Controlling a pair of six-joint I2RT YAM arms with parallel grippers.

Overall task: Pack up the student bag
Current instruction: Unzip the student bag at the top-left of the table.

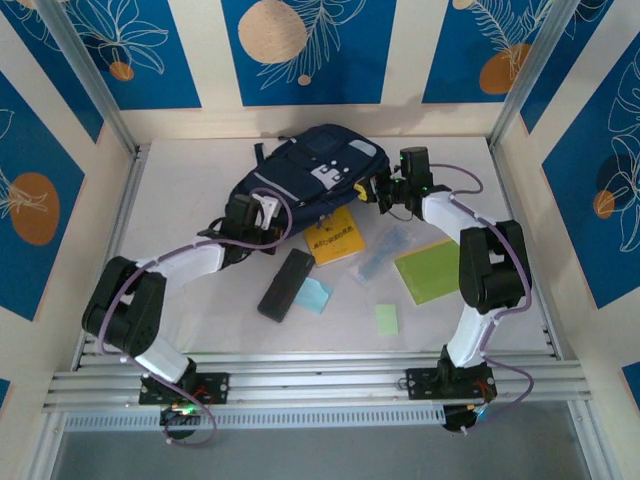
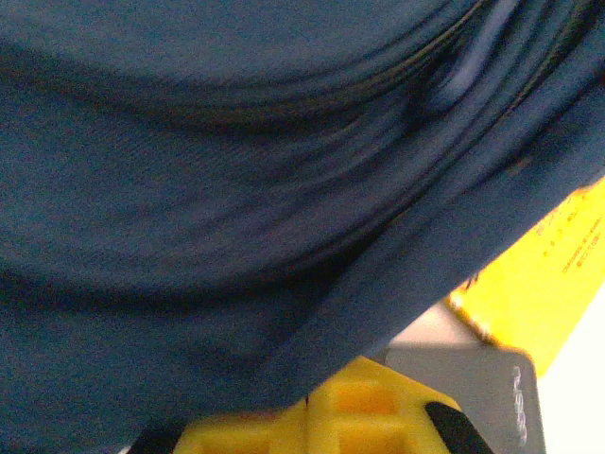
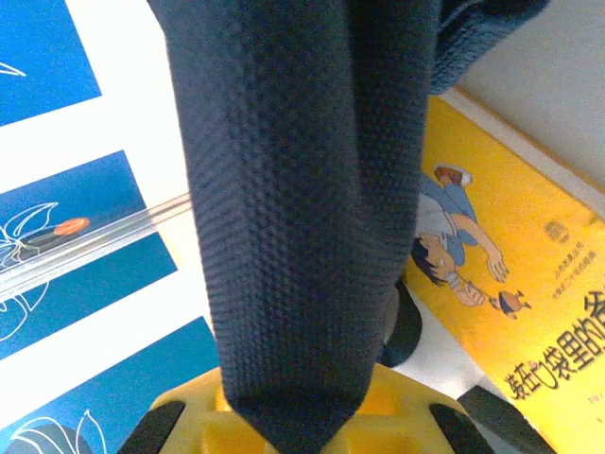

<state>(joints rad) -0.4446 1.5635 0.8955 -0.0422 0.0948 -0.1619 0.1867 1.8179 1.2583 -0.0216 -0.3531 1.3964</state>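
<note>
The student bag [image 1: 310, 170], dark navy with a white patch, lies at the back middle of the table. My left gripper [image 1: 262, 215] sits at the bag's near left edge. In the left wrist view it [image 2: 307, 402] is shut on a fold of the navy fabric [image 2: 236, 189]. At the bag's right side, my right gripper [image 1: 372, 190] holds a strap. The right wrist view shows this gripper [image 3: 293, 416] shut on the dark woven strap [image 3: 293, 189], which hangs straight into the jaws.
A yellow book [image 1: 335, 240] lies just in front of the bag, partly under it, and appears as the yellow book [image 3: 510, 246] beside the strap. A black case [image 1: 285, 283], a light blue note [image 1: 315, 295], a clear sleeve [image 1: 385, 250], a green notebook [image 1: 428, 270] and a small green note [image 1: 387, 319] lie nearer.
</note>
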